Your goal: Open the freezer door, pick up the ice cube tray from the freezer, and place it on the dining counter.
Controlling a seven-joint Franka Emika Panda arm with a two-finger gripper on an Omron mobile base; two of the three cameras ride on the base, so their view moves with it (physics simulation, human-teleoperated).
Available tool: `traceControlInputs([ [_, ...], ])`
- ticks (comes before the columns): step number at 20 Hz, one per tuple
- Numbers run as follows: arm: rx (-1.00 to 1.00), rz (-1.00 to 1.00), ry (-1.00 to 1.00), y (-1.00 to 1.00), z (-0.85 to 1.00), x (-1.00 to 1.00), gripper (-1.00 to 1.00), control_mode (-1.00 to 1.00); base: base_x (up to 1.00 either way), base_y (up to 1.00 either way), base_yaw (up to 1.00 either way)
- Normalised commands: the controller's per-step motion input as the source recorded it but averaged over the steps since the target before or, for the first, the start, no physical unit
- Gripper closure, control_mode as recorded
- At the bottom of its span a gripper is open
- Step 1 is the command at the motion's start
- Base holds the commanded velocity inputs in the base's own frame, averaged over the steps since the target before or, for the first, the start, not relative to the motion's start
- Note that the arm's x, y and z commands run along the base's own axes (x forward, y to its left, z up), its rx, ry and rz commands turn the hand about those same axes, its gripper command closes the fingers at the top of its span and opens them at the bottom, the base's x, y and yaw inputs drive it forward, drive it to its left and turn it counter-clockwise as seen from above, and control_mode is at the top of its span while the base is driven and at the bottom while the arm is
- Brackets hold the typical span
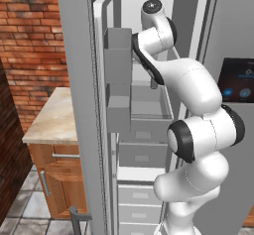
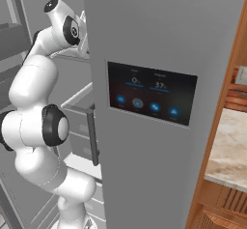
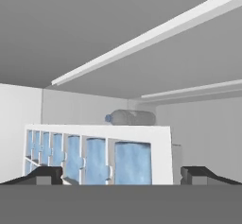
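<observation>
The door [image 1: 79, 105] stands open and the arm reaches into the freezer [image 1: 149, 105]. In the hand view the end effector [image 3: 125, 175] is spread apart, one fingertip on each side of the tray [image 3: 99, 154]. A bottle [image 3: 130, 117] lies behind the tray.

arm [image 2: 34, 107] reaching into freezer [image 2: 72, 121] beside touchscreen door [image 2: 154, 126]

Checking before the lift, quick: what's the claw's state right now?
Claw: open, fingertips spread to either side of the ice tray, not closed on it.
</observation>
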Motion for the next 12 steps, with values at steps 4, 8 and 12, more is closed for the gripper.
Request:
traceControlInputs([
  [4,0.00,0.00,0.00,0.00,0.00,0.00,-1.00,-1.00,0.00,0.00,0.00],
  [8,0.00,0.00,0.00,0.00,0.00,0.00,1.00,-1.00,0.00,0.00,0.00],
  [12,0.00,0.00,0.00,0.00,0.00,0.00,1.00,-1.00,0.00,0.00,0.00],
])
